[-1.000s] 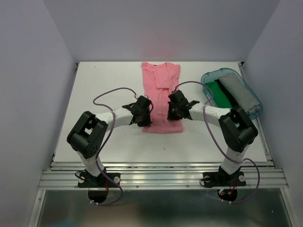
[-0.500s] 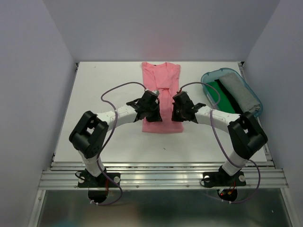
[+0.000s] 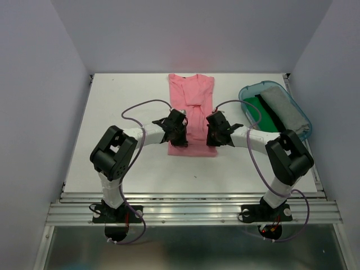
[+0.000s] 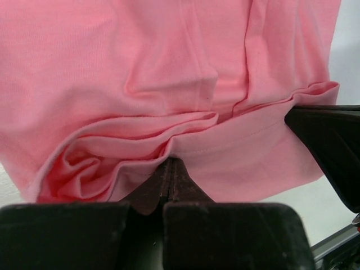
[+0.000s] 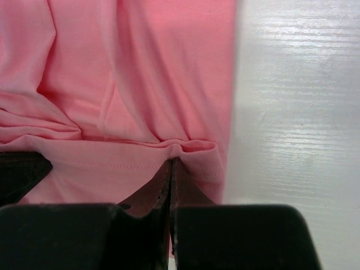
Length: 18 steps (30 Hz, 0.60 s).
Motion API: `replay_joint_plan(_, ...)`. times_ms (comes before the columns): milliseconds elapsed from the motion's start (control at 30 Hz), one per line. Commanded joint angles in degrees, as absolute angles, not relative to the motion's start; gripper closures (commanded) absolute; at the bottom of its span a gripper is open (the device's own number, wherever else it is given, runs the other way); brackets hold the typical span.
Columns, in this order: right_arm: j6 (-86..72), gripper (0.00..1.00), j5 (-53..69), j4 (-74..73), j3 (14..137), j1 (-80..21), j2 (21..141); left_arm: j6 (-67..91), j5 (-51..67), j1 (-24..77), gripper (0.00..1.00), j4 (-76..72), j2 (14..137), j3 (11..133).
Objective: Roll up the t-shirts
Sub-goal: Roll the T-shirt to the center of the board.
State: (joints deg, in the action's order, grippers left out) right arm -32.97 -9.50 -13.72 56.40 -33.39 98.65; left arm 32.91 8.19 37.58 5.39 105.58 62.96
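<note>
- Just left of centre on the white table point(image 3: 124, 101), the left gripper point(image 3: 179, 135) has its fingers pressed together on the near hem of the pink t-shirt point(image 3: 191, 95). Over the last second it has slid mostly to the right, taking the hem with it.
- Down the middle, the t-shirt lies lengthwise with its collar toward the far wall. The left wrist view shows the hem now bunched in soft layers over the body of the shirt, so the first turn looks just begun. Most of the cloth is still flat.
- Just right of centre, the right gripper point(image 3: 214, 135) is likewise clamped on the hem near the shirt's right edge. It has shifted right, level with its partner, which should keep the fold square.
- Further right, well apart from the shirt, a teal tub point(image 3: 302, 115) holds a green piece point(image 3: 264, 109) and a grey piece point(image 3: 284, 107).
- Underfoot, the tabletop is pale and faintly grained. Plain light walls close in three sides, and a metal rail runs along the near edge.
</note>
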Motion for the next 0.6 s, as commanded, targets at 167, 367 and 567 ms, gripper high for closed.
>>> replay_joint_plan(167, -31.82, 0.99, -10.64, -15.12, 55.72, -33.13, 93.27, 28.48, 7.73, 36.83, 1.00, 9.58, 96.00, 63.72)
replay_joint_plan(367, -31.46, 0.99, -9.50, -15.91, 57.65, -33.13, 89.21, 28.30, 6.07, 35.34, 1.00, 13.36, 92.90, 65.31)
replay_joint_plan(567, -32.34, 0.99, -6.68, -15.91, 56.87, -33.13, 89.82, 29.44, 4.84, 34.19, 1.00, 12.48, 94.39, 62.67)
